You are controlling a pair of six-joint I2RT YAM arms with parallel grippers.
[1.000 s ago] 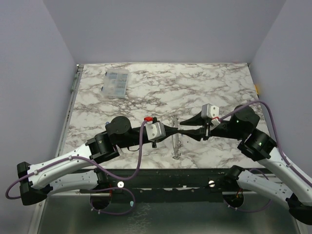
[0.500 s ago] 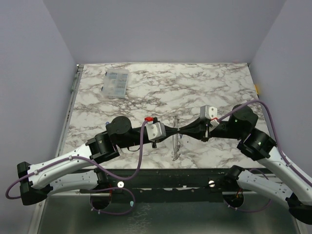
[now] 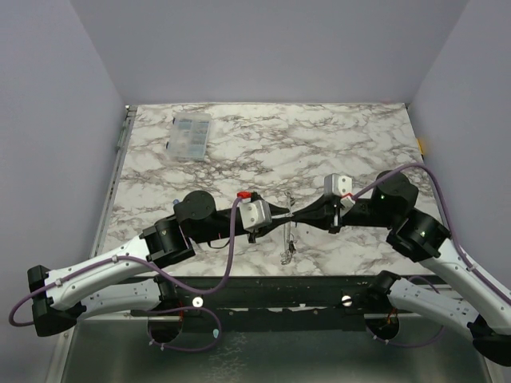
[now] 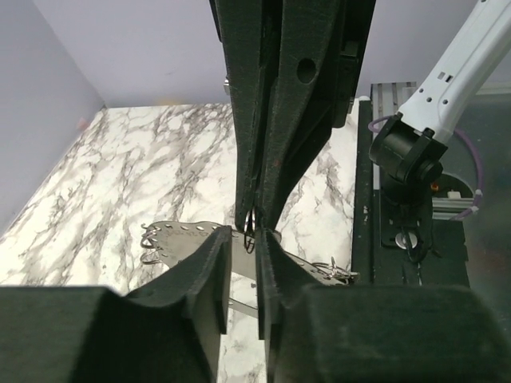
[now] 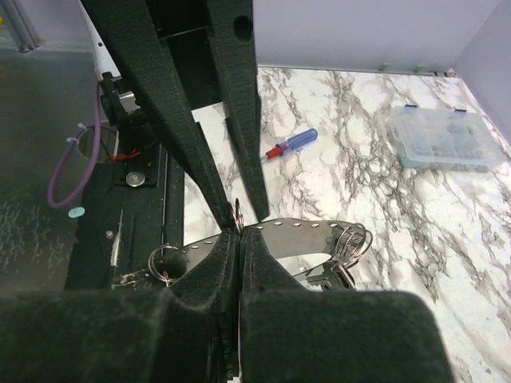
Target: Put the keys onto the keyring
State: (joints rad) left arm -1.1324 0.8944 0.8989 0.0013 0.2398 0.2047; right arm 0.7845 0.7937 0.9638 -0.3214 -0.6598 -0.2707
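- From above you get only the layout. The left gripper point(image 3: 287, 215) and the right gripper point(image 3: 297, 215) meet tip to tip over the keyring point(image 3: 287, 235). It hangs in the air above the bench point(image 3: 359, 144) and runs from the near side toward the far one.
- Your left wrist view adds what the overhead cannot. The left gripper's fingers stand slightly spread, with a small metal ring point(image 4: 249, 239) right at the narrow gap between them.
- Your right wrist view shows the right gripper's fingers pressed together, pinching that thin ring. The ring stands up from its tips, between the left fingers.
- Only the right wrist view gives you the whole screwdriver point(image 5: 291, 144), which lies on the bench beside the left arm. From above, that arm covers all but a blue bit of it.
- The clear box point(image 5: 443, 137) sits toward the far left corner.
- Each arm sweeps in low from its own near corner, with the forearm angled inward. The two grippers are roughly level and face each other.
- Up close the keyring shows as a pale band with holes and wire rings bunched at its ends.
- The keys point(image 5: 326, 276) seem to sit in the bunch at one end, but they are too small to make out clearly.
- You cannot tell whether the left fingers touch the ring.
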